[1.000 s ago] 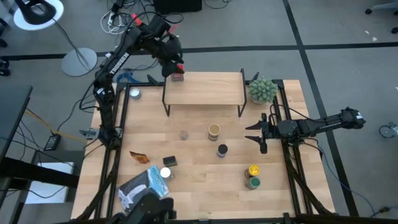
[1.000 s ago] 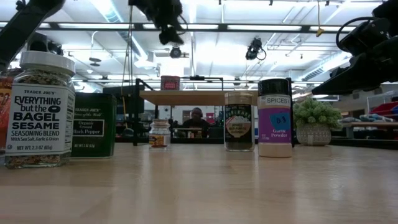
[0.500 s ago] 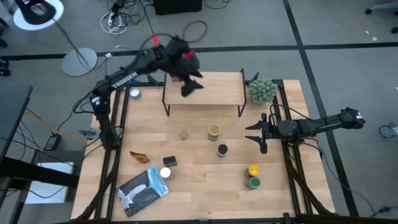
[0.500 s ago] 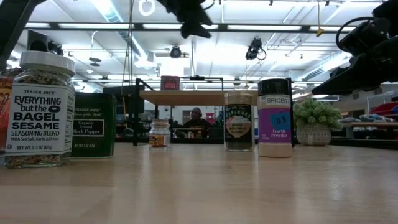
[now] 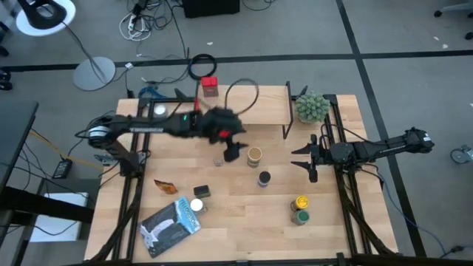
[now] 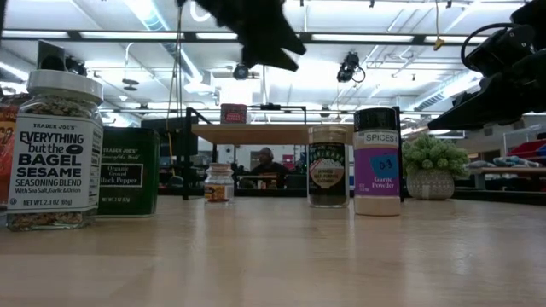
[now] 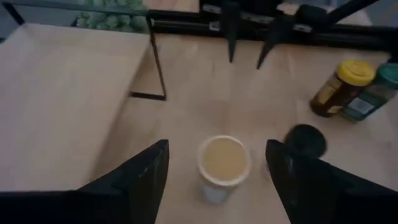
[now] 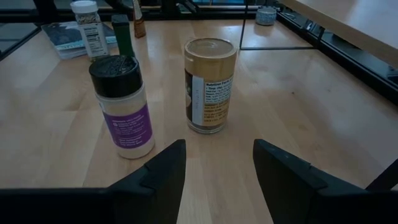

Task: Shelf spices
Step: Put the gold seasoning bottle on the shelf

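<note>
The surface carries the shelf along its far edge, one red jar on the shelf's far left corner. The left hand hovers open just in front of the shelf, the tan-lidded jar directly ahead between its fingers, untouched. The right hand waits open by the right edge. The low view and the right wrist view show this jar's label, beside the purple-labelled jar.
</note>
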Robot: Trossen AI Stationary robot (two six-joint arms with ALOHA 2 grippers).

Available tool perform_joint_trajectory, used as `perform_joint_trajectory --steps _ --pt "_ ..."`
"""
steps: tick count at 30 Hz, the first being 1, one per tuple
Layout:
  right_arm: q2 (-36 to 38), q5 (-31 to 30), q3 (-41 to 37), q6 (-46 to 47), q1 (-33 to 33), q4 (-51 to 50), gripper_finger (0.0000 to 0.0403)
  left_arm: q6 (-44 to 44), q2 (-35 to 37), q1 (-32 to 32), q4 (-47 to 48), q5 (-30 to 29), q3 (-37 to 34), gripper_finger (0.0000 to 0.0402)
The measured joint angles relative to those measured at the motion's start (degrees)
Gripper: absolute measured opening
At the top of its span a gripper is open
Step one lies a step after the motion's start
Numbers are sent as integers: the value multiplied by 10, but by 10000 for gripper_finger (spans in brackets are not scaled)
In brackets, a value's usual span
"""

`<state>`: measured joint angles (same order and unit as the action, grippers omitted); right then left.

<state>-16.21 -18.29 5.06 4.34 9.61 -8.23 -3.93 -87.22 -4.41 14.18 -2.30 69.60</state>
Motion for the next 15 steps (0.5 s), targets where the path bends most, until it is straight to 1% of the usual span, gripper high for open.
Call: perform_joint_trajectory --steps 3,6,10,12,15 --pt "0 0 0 0 0 1 187 -33 58 46 -75 -52 -92 272" --pt "0 0 0 0 0 2 187 -52 109 98 -123 -117 -163 272" --pt "0 0 0 0 0 5 187 -57 158 163 -146 -214 -227 272" --pt "0 0 0 0 0 9 187 -71 177 187 -150 -254 -250 272" --pt "0 0 0 0 0 9 187 -87 198 211 -147 -275 -282 272"
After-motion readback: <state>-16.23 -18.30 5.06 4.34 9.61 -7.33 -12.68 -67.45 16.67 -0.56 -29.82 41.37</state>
